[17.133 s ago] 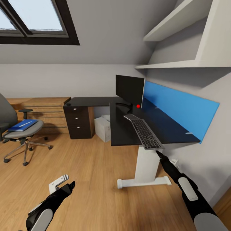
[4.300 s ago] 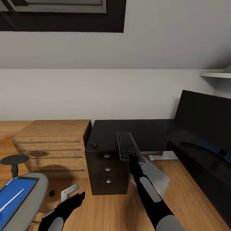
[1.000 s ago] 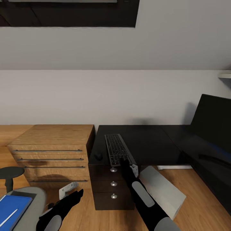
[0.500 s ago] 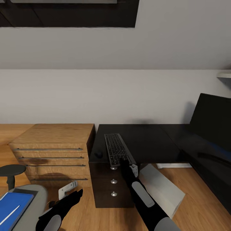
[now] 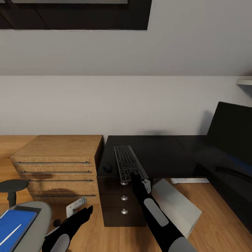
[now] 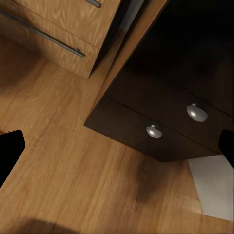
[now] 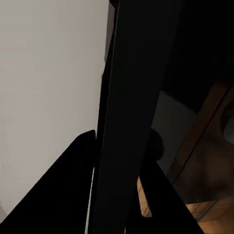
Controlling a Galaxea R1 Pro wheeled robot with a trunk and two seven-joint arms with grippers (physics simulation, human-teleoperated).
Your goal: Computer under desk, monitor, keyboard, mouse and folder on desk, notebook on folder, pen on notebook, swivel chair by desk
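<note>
The step in hand is the placing of the keyboard [image 5: 127, 162] on the desk [image 5: 164, 155]; the right gripper [image 5: 135, 178] is at the near end of the keyboard, and in the right wrist view a thin dark edge stands between its two dark fingers [image 7: 73, 185], so I judge that the jaws are closed on the keyboard's near edge, with only a narrow gap; the keyboard lies flat on the left wing of the desk, above the drawer unit [image 5: 120, 201] with the round silver knobs [image 6: 196, 112], and its near end reaches the front edge of the desk top; the mouse [image 5: 107, 169] sits just beside the keyboard, on its left; the monitor [image 5: 232, 131] stands on the other wing, well apart from the keyboard, so the task's "next to the monitor" looks not yet satisfied; the computer [image 5: 176, 206] shows light grey under the desk; the left gripper [image 5: 78, 210] hangs low over the wooden floor [image 6: 73, 170], its fingers spread wide with nothing between them; the folder [image 5: 15, 225] is on the seat of the swivel chair [image 5: 35, 218], with the white pen [image 5: 10, 234] on it; I think the next move calls for sliding the keyboard nearer the monitor, or letting go carefully and backing off, without pushing the mouse.
</note>
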